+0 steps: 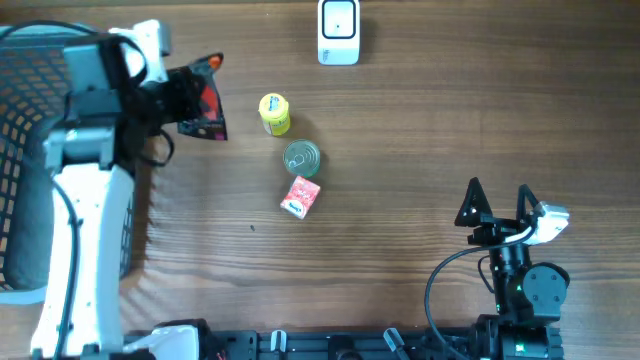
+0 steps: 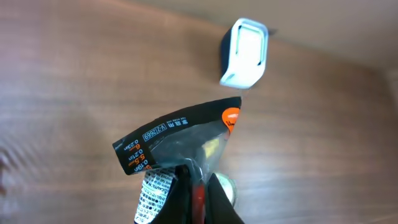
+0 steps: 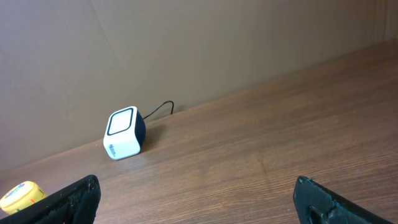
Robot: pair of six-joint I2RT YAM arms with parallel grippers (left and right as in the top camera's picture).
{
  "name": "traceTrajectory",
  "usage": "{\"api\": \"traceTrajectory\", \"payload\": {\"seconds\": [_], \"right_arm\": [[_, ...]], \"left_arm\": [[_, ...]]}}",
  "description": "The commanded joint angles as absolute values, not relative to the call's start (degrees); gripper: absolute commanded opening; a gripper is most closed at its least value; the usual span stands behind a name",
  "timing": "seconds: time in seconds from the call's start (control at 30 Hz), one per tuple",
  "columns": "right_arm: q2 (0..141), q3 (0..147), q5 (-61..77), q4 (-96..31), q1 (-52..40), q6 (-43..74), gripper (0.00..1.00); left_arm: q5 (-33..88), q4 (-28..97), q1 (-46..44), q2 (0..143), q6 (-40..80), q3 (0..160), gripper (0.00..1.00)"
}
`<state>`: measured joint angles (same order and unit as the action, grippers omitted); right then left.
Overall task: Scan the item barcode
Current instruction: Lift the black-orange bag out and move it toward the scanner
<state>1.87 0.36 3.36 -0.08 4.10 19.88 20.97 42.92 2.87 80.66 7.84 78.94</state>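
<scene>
Left gripper is clamped shut on a black packet with orange and red markings, gripping it at one edge; in the left wrist view the fingers close on the packet's lower end and the packet fans upward from them, white print showing along its black border. The packet is held above the table at the left side, just beside the dark mesh basket, and well apart from the scanner. The scanner, a white unit with a dark back, stands at the far edge of the table; the left wrist view shows it beyond the packet's upper tip, and the right wrist view shows it with a cable running behind it. Right gripper stands with its jaws wide apart near the right front of the table, holding nothing. Between the two arms lie a yellow container, a can and a red carton, close together in a short row.
</scene>
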Motion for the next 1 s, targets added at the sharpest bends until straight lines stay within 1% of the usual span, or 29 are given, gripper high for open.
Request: {"api": "traceTrajectory", "payload": {"seconds": [0.0, 0.13, 0.2, 0.27, 0.43, 0.6, 0.77, 0.87, 0.97], "right_arm": [[1.7, 0.3, 3.0, 0.1, 3.9, 19.6, 1.0], [1.7, 0.3, 3.0, 0.1, 3.9, 19.6, 1.0], [1.7, 0.3, 3.0, 0.1, 3.9, 19.6, 1.0], [1.7, 0.3, 3.0, 0.1, 3.9, 19.6, 1.0], [1.7, 0.3, 3.0, 0.1, 3.9, 19.6, 1.0], [1.7, 0.3, 3.0, 0.1, 3.9, 19.6, 1.0], [1.7, 0.3, 3.0, 0.1, 3.9, 19.6, 1.0], [1.7, 0.3, 3.0, 0.1, 3.9, 19.6, 1.0], [1.7, 0.3, 3.0, 0.1, 3.9, 19.6, 1.0]], "left_arm": [[16.4, 44.4, -1.3, 85.1, 7.7, 79.3, 0.04], [16.4, 44.2, -7.2, 87.6, 7.8, 77.3, 0.04], [16.3, 43.3, -12.7, 87.8, 7.8, 77.0, 0.04], [15.0, 41.8, -15.6, 87.8, 7.8, 77.0, 0.04], [14.2, 40.5, -19.5, 88.0, 10.8, 77.0, 0.04], [15.6, 40.6, -20.4, 90.2, 12.7, 77.0, 0.04], [16.2, 39.6, -25.6, 100.0, 14.0, 77.0, 0.04], [16.2, 35.8, -31.6, 108.0, 14.6, 77.0, 0.04], [16.1, 32.9, -34.2, 112.5, 15.2, 77.0, 0.04]]}}
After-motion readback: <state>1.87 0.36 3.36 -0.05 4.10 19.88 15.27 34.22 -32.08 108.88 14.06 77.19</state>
